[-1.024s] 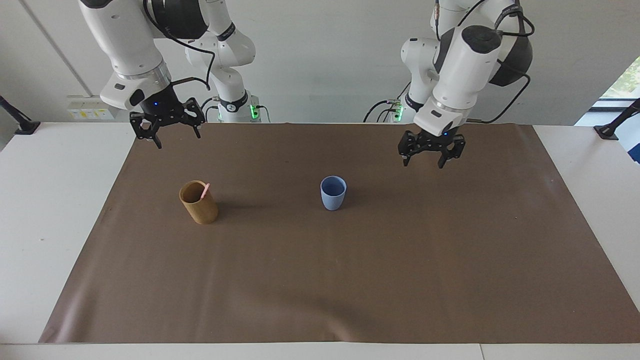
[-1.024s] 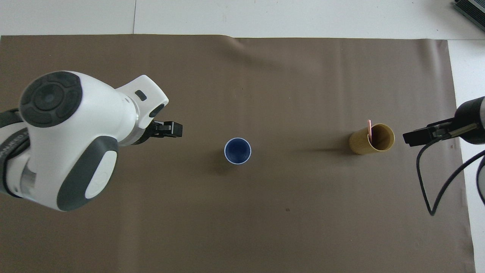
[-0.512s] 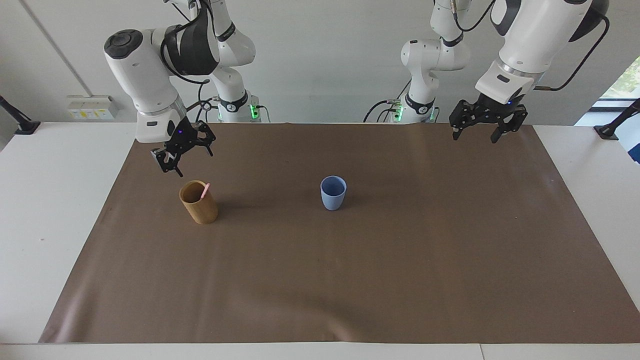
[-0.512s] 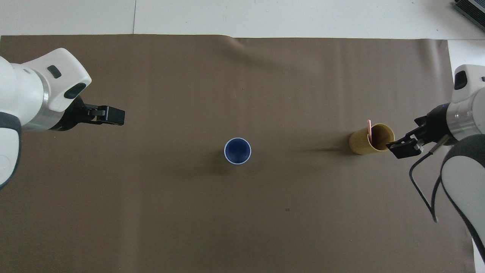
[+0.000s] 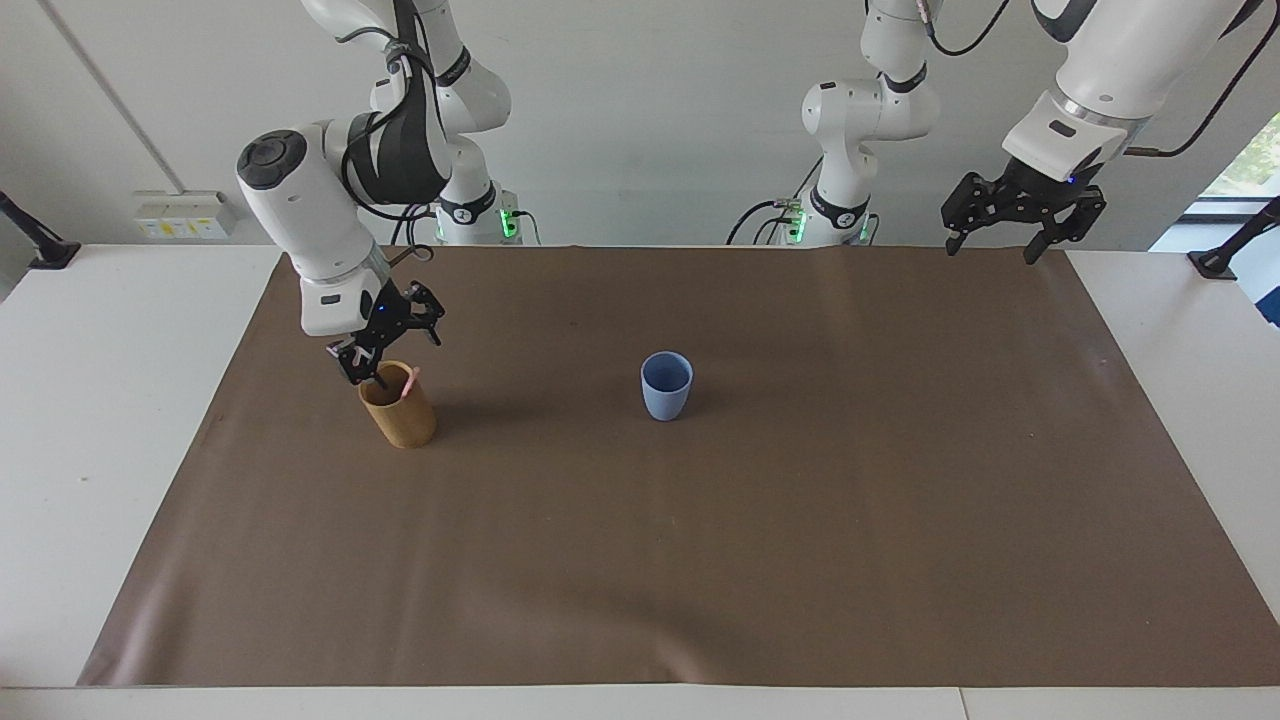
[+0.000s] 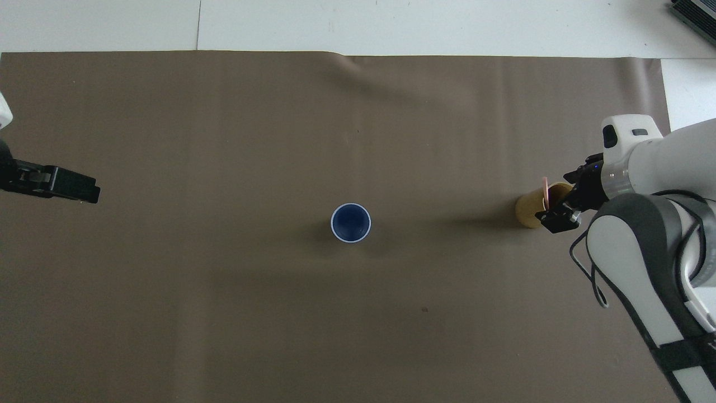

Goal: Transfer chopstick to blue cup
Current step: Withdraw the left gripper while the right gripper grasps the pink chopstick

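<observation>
While right gripper [image 5: 393, 352] gapes over tan cup [image 5: 400, 415] | chopstick [image 5: 409, 383] inside

White table [image 5: 120, 420] under brown mat [image 5: 700, 560], pale wall [image 5: 650, 120], window [image 5: 1245, 165].

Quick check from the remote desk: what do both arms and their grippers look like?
Both arms have glossy white shells with dark grey round joint caps and black bands, with black cables looping alongside. The right gripper and left gripper are black skeletal two-finger linkages, each under a small blue light. Green lights glow at the bases.
</observation>
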Robot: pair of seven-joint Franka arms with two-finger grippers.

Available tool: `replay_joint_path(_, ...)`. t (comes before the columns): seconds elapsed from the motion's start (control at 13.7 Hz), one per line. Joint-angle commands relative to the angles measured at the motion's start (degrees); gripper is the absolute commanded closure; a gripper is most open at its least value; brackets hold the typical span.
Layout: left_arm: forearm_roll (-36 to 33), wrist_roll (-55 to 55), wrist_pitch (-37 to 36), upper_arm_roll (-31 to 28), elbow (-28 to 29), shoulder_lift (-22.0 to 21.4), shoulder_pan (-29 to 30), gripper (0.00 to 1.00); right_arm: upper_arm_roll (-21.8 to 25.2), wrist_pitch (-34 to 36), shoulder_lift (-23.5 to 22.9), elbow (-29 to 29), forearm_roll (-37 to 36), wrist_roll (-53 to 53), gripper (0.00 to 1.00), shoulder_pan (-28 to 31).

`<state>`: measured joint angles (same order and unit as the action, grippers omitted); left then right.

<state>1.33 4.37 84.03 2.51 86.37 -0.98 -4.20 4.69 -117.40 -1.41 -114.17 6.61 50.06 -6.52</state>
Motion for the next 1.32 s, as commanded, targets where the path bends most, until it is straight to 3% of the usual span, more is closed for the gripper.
replay_joint_path(0.0,-0.36,0.9,-1.15,0.39,-0.32,-0.25,0.6,0.0,-0.03,-2.12,0.45,-1.92,1.65,1.97,0.16,0.11)
replay_joint_path(0.15,-0.36,0.9,-1.14,0.39,-0.32,-0.25,0.6,0.0,-0.03,-4.58,0.45,-3.07,1.65,1.62,0.2,0.11)
replay_joint_path(0.22,-0.36,0.9,-1.15,0.39,-0.32,-0.25,0.6,0.0,-0.03,-4.59,0.45,-3.07,1.65,1.36,0.28,0.11)
replay_joint_path(0.51,-0.36,0.9,-1.23,0.39,-0.32,-0.25,0.6,0.0,0.05,-3.98,0.54,-3.07,1.65,0.74,0.71,0.19)
replay_joint_path(0.73,-0.36,0.9,-1.32,0.39,-0.32,-0.25,0.6,0.0,0.05,-3.8,0.36,-2.72,1.65,0.66,0.84,0.55)
replay_joint_path(1.1,-0.36,0.81,-1.23,0.39,-0.32,-0.34,0.6,0.0,0.05,-3.8,0.36,-2.37,1.74,0.66,0.89,1.16)
replay_joint_path(1.24,-0.36,0.73,-1.23,0.39,-0.32,-0.33,0.6,0.0,0.05,-3.71,0.45,-1.76,1.83,0.22,0.95,1.16)
